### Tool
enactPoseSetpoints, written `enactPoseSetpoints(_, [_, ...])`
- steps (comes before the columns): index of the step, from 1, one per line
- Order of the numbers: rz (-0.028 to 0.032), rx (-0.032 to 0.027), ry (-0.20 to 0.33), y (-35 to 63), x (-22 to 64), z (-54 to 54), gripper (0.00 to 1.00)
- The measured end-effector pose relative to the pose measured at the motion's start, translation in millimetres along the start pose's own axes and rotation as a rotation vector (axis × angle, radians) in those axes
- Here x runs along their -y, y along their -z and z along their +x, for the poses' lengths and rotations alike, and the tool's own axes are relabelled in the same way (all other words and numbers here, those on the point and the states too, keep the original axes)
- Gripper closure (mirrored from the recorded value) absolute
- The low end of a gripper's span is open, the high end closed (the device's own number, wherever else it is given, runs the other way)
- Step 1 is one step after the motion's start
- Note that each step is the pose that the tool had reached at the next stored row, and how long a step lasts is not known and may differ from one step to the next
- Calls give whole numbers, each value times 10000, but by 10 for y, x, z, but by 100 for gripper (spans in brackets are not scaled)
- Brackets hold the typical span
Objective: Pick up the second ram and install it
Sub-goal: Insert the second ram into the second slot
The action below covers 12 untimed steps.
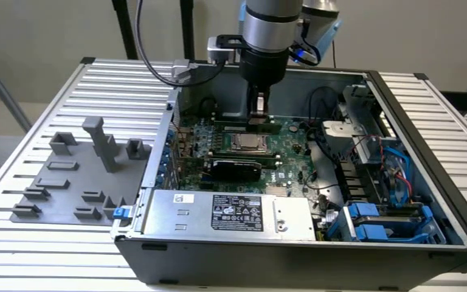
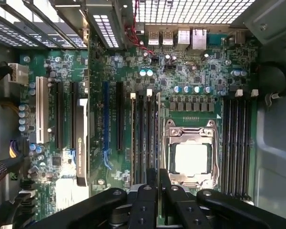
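- Even, soft indoor light fills the exterior view; the ribbed table (image 1: 47, 97) is bright and casts only weak shadows.
- The inside of the computer case (image 1: 428, 140) sits darker, shaded by its walls.
- In the wrist view, strong glare washes the processor (image 2: 189, 158) to near white.
- Light glows through the rear grille (image 2: 190, 10).
- The gripper (image 2: 158, 183) looks dark and soft-edged.

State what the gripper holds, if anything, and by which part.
The gripper appears to hold the ram, a green stick, pinched at the middle of its upper edge, low beside the socket.
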<state>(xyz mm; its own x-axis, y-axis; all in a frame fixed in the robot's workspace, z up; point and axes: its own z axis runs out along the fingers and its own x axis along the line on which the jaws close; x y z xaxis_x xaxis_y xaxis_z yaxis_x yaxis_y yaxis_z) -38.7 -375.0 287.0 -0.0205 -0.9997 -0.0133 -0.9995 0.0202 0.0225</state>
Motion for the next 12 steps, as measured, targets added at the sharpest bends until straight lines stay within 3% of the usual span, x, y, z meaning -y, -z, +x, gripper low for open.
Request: enactPoseSetpoints(12, [0,24,0,-224,5,11,100])
